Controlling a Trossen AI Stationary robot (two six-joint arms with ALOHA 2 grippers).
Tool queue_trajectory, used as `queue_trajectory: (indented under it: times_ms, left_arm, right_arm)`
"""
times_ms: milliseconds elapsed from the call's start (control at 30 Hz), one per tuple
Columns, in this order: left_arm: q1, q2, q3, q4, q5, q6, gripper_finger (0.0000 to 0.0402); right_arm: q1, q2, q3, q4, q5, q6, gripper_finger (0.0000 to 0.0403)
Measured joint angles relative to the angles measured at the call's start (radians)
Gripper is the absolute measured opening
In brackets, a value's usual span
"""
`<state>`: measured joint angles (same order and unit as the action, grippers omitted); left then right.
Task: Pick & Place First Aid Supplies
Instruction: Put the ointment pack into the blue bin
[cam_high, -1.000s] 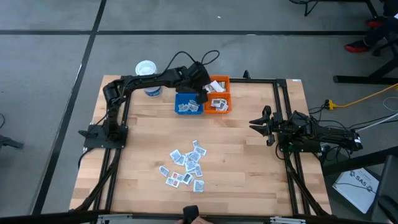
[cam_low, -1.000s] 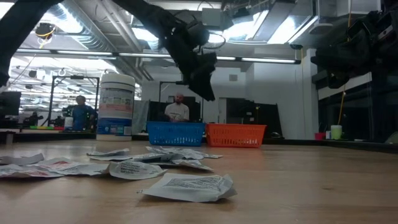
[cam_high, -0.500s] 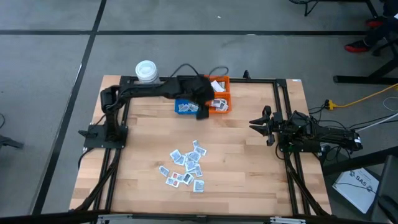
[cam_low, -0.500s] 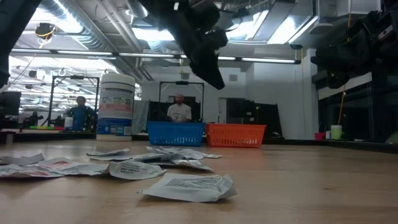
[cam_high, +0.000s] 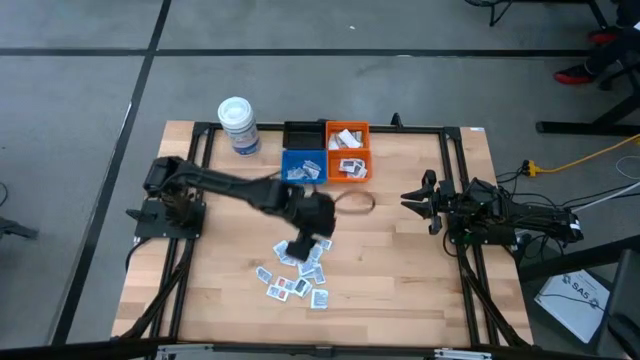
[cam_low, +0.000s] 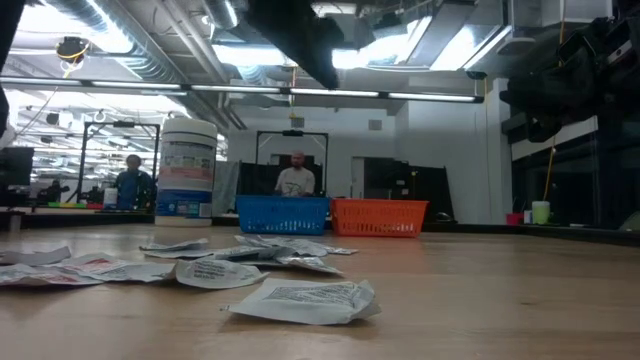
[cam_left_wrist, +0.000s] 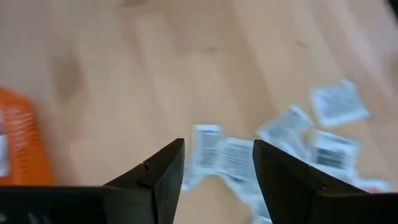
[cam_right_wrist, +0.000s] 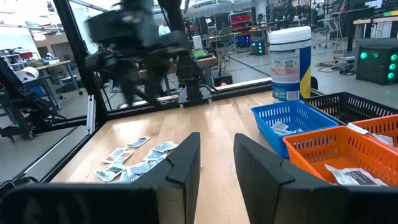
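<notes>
The left arm reaches out over the middle of the light wooden table (cam_high: 400, 260). Its left pincer (cam_high: 300, 247) hangs above the back edge of a loose scatter of small flat white sachets with blue and red print (cam_high: 300, 272). In the left wrist view, the left pincer (cam_left_wrist: 217, 165) stands with its two dark fingers (cam_left_wrist: 163, 171) spread apart and nothing between them; several sachets (cam_left_wrist: 298, 134) lie on the wood directly beyond the gap.

The sachets lie in a cluster on the front half of the table, well apart from the bins. In the low view the same sachets (cam_low: 300, 300) lie flat or slightly crumpled on the boards.

At the back edge of the table stand four small mesh bins in a two-by-two block: a black bin (cam_high: 304, 135) behind a blue plastic bin (cam_high: 285, 160), and two orange plastic bins beside them. The blue and the orange ones each hold a few sachets. A white cylindrical tub with a lid (cam_high: 238, 125) stands just beside them, towards the left corner.

The right arm waits at the right side of the table, its right pincer (cam_high: 418, 200) pointing inward. In the right wrist view the right pincer (cam_right_wrist: 216, 158) stands partly open on nothing.

A person (cam_low: 295, 178) shows in the room beyond the table.
</notes>
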<state>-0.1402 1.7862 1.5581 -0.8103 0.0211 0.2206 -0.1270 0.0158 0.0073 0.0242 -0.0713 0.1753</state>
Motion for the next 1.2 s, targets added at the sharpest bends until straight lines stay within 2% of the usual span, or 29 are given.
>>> queue_trajectory:
  times_ms: [200, 467, 700, 867, 933, 1100, 1200]
  left_arm:
    - [-0.155, -0.03, 0.0, -0.135, -0.001, 0.046, 0.0186]
    - [-0.279, -0.047, -0.018, -0.28, 0.005, 0.033, 0.0186]
    - [-0.382, -0.116, -0.226, -0.216, 0.005, -0.05, 0.0186]
    - [-0.438, -0.184, -0.408, -0.058, 0.0, -0.111, 0.0186]
    - [-0.449, -0.195, -0.472, 0.032, 0.0, -0.185, 0.0186]
    - [-0.439, -0.201, -0.556, 0.15, -0.005, -0.611, 0.0186]
    - [-0.444, -0.201, -0.571, 0.197, -0.04, -0.771, 0.0186]
  right_arm:
    - [0.0, 0.0, 0.0, 0.0, 0.0, 0.0, 0.01]
    - [0.0, 0.0, 0.0, 0.0, 0.0, 0.0, 0.01]
    - [0.0, 0.0, 0.0, 0.0, 0.0, 0.0, 0.01]
    - [0.0, 0.0, 0.0, 0.0, 0.0, 0.0, 0.01]
    - [0.0, 0.0, 0.0, 0.0, 0.0, 0.0, 0.01]
    - [0.0, 0.0, 0.0, 0.0, 0.0, 0.0, 0.01]
    - [0.0, 0.0, 0.0, 0.0, 0.0, 0.0, 0.01]
